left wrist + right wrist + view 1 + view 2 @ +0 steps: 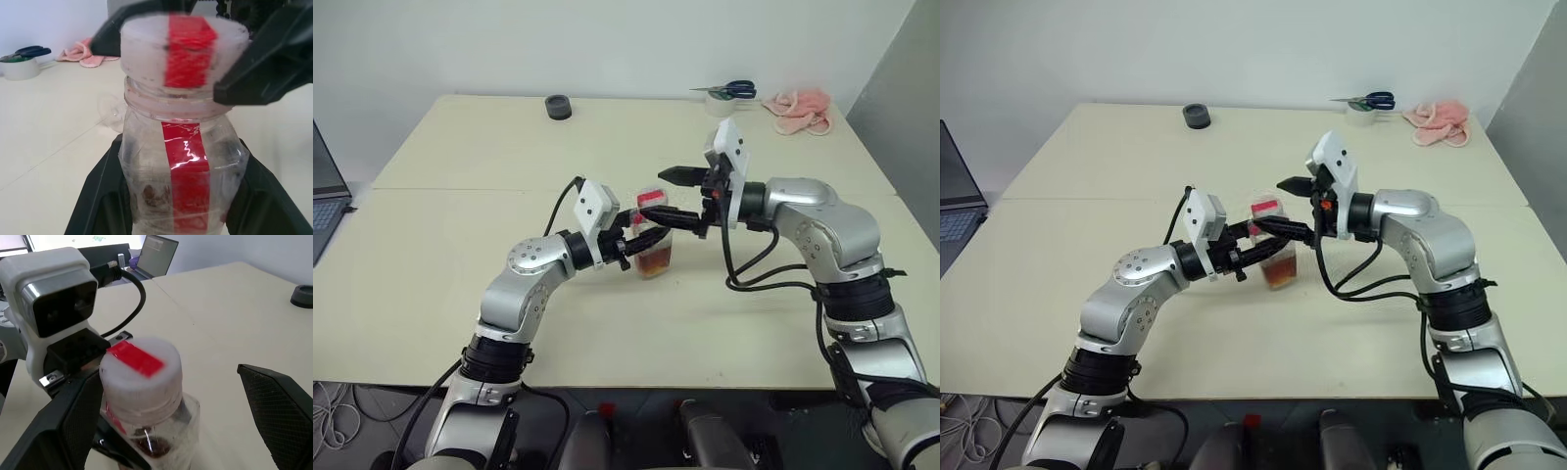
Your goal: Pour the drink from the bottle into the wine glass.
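The small clear plastic bottle [654,245] with a strip of red tape and a white cap [141,373] was held up in the air over the middle of the pale cream worktop [440,255]. A little dark reddish-brown drink [655,261] sat low inside it. The cap was on, with a red stripe across its top.

The left pincer [644,240] came in from about eight o'clock and pinched the body of the bottle. Its two black fingers [100,191] pressed on both sides of the clear plastic, below the neck.

The right pincer [677,197] reached in from about three o'clock, pointing across at the cap. Its two black fingers [279,406] were spread wide. One finger sat on each side of the cap, and the right wrist view showed a gap between that finger and the cap. Whether the other finger touched the cap, I could not tell.

Behind the bottle, in the left wrist view, there was a faint clear shape [110,110] on the worktop. It may have been the wine glass, but it was too faint to tell.

Far back at about eleven o'clock lay a small round black thing [558,106]. At about one o'clock stood a white roll of tape [728,104] with blue-handled scissors [732,90] on top. Just beside it lay a crumpled pink cloth [800,110]. A grey laptop [325,201] sat off the worktop's edge at about nine o'clock.
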Available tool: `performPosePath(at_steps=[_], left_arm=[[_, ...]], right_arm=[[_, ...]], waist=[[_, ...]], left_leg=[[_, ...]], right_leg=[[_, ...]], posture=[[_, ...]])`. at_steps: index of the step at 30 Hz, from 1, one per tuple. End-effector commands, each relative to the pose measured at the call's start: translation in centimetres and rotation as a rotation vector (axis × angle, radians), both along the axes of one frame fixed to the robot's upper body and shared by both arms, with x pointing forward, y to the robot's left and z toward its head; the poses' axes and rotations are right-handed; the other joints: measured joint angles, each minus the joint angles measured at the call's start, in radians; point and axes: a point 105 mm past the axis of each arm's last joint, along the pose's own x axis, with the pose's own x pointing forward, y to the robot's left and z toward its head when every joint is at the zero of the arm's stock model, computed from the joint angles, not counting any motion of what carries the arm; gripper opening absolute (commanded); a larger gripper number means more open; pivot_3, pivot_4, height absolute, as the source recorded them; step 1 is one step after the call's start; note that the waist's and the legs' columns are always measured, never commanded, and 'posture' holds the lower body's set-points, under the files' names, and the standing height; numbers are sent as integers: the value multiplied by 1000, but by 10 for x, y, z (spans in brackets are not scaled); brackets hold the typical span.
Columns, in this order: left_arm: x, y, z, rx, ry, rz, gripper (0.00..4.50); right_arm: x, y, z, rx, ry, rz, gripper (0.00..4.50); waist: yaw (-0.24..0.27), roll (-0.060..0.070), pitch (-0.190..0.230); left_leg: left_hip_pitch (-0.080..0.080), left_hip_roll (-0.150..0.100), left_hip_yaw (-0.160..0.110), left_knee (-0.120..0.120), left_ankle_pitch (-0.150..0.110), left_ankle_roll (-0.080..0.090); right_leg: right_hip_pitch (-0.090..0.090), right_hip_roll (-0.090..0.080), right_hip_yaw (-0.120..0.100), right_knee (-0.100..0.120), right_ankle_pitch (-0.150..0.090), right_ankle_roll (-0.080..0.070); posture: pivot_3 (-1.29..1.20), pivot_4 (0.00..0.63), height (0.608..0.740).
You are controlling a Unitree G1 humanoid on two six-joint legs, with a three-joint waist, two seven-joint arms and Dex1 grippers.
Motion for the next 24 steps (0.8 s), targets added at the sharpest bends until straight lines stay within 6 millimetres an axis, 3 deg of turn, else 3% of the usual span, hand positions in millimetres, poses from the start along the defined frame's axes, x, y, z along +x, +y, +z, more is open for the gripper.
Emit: performPosePath(at_steps=[1, 12, 19, 22, 24], left_arm=[[-4, -1, 18, -21, -84, -14, 1841], [-3, -1, 19, -19, -87, -16, 1841], [-3, -1, 18, -21, -85, -14, 1841], [-4, -1, 18, -23, -85, -12, 1841], [-4, -1, 18, -23, -85, -10, 1841]], right_arm=[[-7, -4, 13, 13, -43, 25, 4500], [-22, 1, 17, 28, -36, 102, 4500], [-19, 9, 29, 108, -12, 87, 4500], [-20, 10, 30, 109, -12, 85, 3944], [-19, 10, 29, 100, -13, 82, 3202]], waist=[[0, 0, 0], [0, 0, 0], [0, 0, 0], [0, 0, 0], [0, 0, 0]], left_leg=[[0, 0, 0, 0, 0, 0], [0, 0, 0, 0, 0, 0], [0, 0, 0, 0, 0, 0], [0, 0, 0, 0, 0, 0], [0, 0, 0, 0, 0, 0]], right_leg=[[0, 0, 0, 0, 0, 0], [0, 0, 0, 0, 0, 0], [0, 0, 0, 0, 0, 0], [0, 0, 0, 0, 0, 0], [0, 0, 0, 0, 0, 0]], posture=[[0, 150, 740], [0, 150, 740], [0, 150, 740], [0, 150, 740], [0, 150, 740]])
